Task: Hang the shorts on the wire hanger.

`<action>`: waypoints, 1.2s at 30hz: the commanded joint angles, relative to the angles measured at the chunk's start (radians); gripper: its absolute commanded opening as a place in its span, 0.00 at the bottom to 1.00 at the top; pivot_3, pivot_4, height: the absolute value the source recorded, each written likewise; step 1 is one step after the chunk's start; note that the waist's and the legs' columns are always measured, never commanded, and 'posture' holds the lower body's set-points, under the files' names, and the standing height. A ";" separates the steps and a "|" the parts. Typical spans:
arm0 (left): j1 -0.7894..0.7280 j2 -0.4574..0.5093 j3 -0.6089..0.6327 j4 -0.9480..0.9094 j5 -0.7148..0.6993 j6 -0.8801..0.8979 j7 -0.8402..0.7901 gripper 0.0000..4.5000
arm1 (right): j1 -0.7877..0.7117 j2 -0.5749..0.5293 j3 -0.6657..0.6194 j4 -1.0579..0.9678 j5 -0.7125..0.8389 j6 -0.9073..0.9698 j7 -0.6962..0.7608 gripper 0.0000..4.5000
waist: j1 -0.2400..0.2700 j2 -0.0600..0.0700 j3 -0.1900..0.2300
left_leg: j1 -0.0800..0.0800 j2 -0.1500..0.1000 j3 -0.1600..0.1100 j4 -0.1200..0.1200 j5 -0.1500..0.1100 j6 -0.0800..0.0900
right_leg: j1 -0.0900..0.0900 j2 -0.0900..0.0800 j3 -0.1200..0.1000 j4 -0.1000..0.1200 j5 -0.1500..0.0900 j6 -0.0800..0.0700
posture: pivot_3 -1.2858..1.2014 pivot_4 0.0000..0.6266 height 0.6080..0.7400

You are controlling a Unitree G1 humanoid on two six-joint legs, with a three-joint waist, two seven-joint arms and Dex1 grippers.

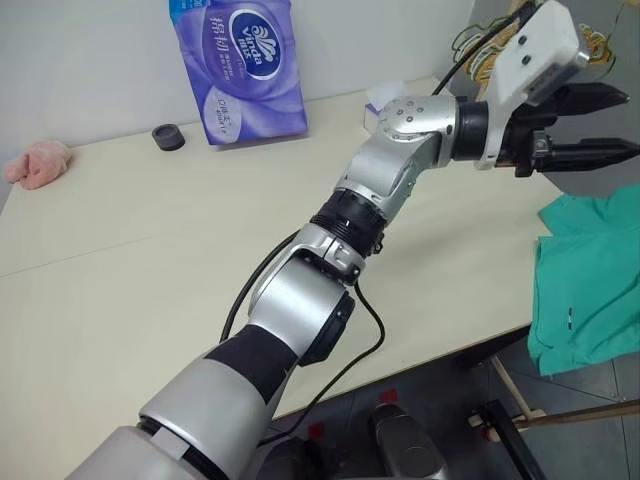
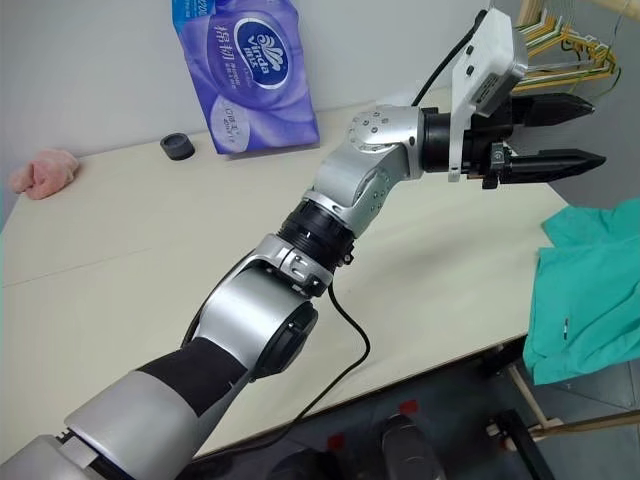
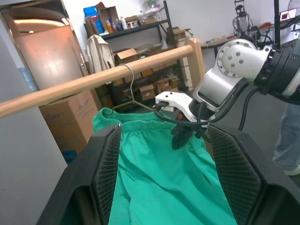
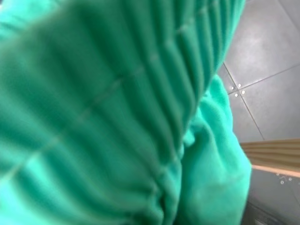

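Note:
The teal shorts (image 3: 159, 178) hang by their gathered waistband from the wire hanger (image 3: 131, 91), whose hook sits over a wooden rod (image 3: 93, 82). From the head view they drape past the table's right edge (image 1: 585, 290). My left gripper (image 1: 628, 123) is held up above the table's right end, level and pointing at the shorts. It is open, with nothing between its fingers (image 3: 108, 173). My right gripper (image 3: 183, 137) is at the waistband on the far side. The right wrist view is pressed close against the gathered teal cloth (image 4: 103, 108).
On the pale table (image 1: 150, 260) stand a purple tissue pack (image 1: 240, 65), a black cap (image 1: 168, 137) and a pink fluffy cloth (image 1: 38, 163). A bunch of hangers (image 2: 565, 45) hangs at the back right. A person's jeans leg (image 3: 286, 140) stands beyond the rod.

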 commanded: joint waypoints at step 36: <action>0.629 0.282 0.062 -0.636 0.260 0.359 0.596 0.69 | 0.228 0.661 0.294 -1.206 -0.552 -0.654 0.156 1.00 | 0.050 0.007 -0.013 | -0.003 0.002 -0.006 0.005 0.006 -0.010 | -0.017 -0.003 -0.002 0.023 0.008 -0.002 | 0.47 0.17 1.00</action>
